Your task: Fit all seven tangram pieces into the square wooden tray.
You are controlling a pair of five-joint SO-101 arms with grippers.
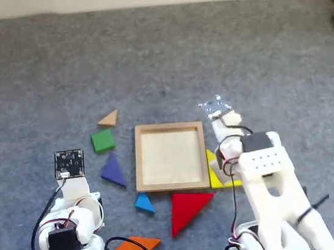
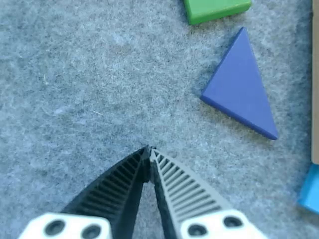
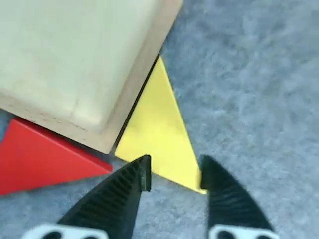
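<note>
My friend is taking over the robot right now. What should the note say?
Left end effector: shut, empty, near the dark blue triangle.
Right end effector: open, over the yellow triangle beside the tray.
Done: nothing; the tray holds no pieces.
To do: all seven; green square, tan triangle, light blue triangle, orange piece and red triangle lie around the tray too.

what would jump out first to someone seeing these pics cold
The wooden tray lies empty in the middle of the high view, with a big red triangle just off its near edge. The right gripper hangs open over a yellow triangle lying along the tray's side, while the left gripper is shut beside a dark blue triangle.
</note>
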